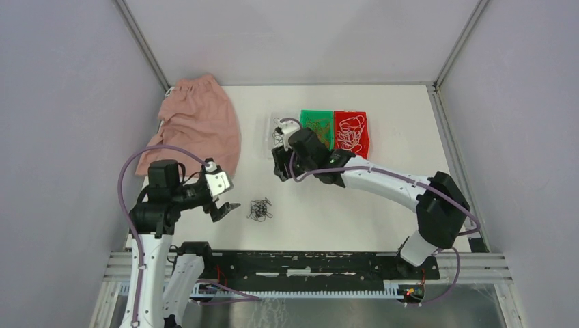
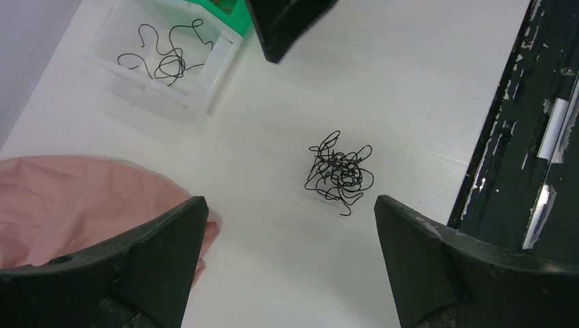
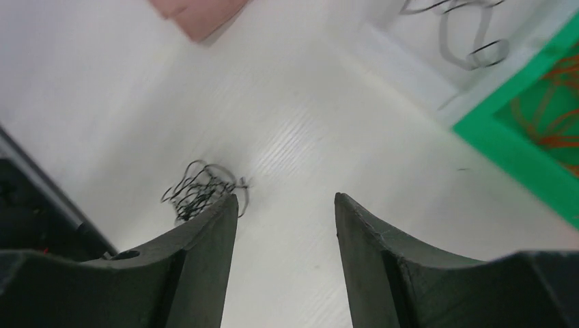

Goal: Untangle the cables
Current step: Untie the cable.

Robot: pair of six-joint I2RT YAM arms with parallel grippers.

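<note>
**A:** Cable status?
**B:** Black clump (image 1: 259, 210): thin wiry strands, curly loops knotted together. It lies on the matte white table (image 1: 355, 219) by the near edge, left of middle. More black strands (image 2: 160, 58) in the clear tray (image 2: 217, 72), orange-red strands (image 3: 546, 116) in the green tray (image 1: 307, 116), white loops (image 1: 350, 133) in the red tray (image 1: 362, 149).
**A:** Grippers?
**B:** Left gripper (image 2: 287, 205) spread wide, nothing in it. Clump sits just past its fingertips, nearer the right finger. Right gripper (image 3: 285, 198) jaws parted, empty, over bare table by the clear tray. Clump shows past its left finger, partly hidden; contact unclear.
**A:** Else?
**B:** Soft pink cloth (image 1: 198, 126), crumpled, far-left corner.
</note>
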